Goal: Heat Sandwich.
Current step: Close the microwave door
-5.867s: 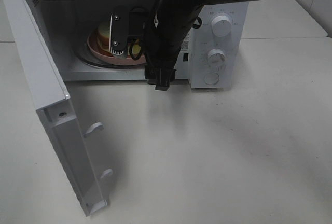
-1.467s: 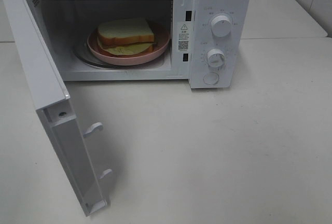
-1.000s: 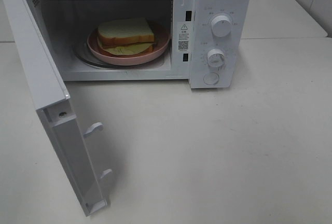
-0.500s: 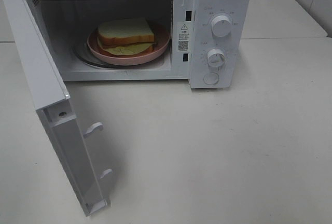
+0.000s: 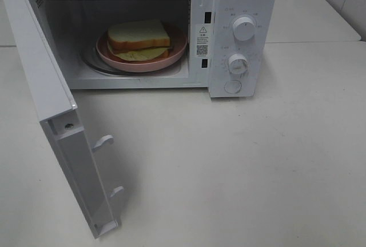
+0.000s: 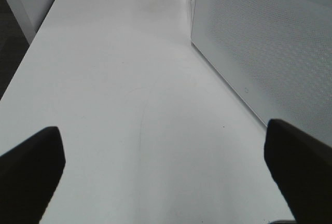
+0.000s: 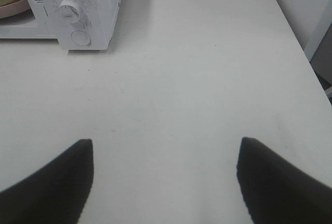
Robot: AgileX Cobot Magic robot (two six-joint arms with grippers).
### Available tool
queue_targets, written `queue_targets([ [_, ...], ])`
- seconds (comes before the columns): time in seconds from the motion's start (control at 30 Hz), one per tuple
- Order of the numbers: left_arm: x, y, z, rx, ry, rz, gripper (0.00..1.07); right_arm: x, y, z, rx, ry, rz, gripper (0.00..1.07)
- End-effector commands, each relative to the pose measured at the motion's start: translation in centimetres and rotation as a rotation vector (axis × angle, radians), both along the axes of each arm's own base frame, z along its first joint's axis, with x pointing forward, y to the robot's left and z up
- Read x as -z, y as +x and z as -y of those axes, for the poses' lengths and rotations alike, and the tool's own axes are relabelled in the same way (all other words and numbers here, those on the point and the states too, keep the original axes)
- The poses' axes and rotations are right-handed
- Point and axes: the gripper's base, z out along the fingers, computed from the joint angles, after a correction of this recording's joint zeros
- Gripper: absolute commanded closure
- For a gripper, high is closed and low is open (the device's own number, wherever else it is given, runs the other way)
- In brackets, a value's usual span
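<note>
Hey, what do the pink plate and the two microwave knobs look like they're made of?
The pink plate looks like plastic or glazed ceramic, I can't tell which; smooth, even colour with a soft sheen on the rim. The upper knob and lower knob: probably moulded white plastic, matte like the panel around them.

Door [image 5: 48, 87] is swung wide out over the table [image 5: 246, 167] on the left, so that side's blocked. Straight in front of the microwave [image 5: 251, 1] cavity it's all open tabletop. Inside, the sandwich [image 5: 139, 34] on its plate [image 5: 178, 47] fills most of the floor (some headroom above it, though).
</note>
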Motion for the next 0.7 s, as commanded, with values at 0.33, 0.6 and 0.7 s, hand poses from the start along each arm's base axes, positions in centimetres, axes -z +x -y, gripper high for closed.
queue_targets([
  [0.33,-1.7,2.3,0.0,-0.016,-0.034,-0.005,0.29,0.0,-0.4,0.0,0.0,-0.004,0.038,0.33],
  [0.6,-1.7,5.7,0.0,-0.016,-0.025,-0.099,0.65,0.0,-0.4,0.0,0.0,-0.004,0.038,0.33],
  [0.7,-1.4,7.1,0.0,-0.015,-0.026,-0.093,0.88,0.0,-0.4,0.0,0.0,-0.004,0.038,0.33],
])
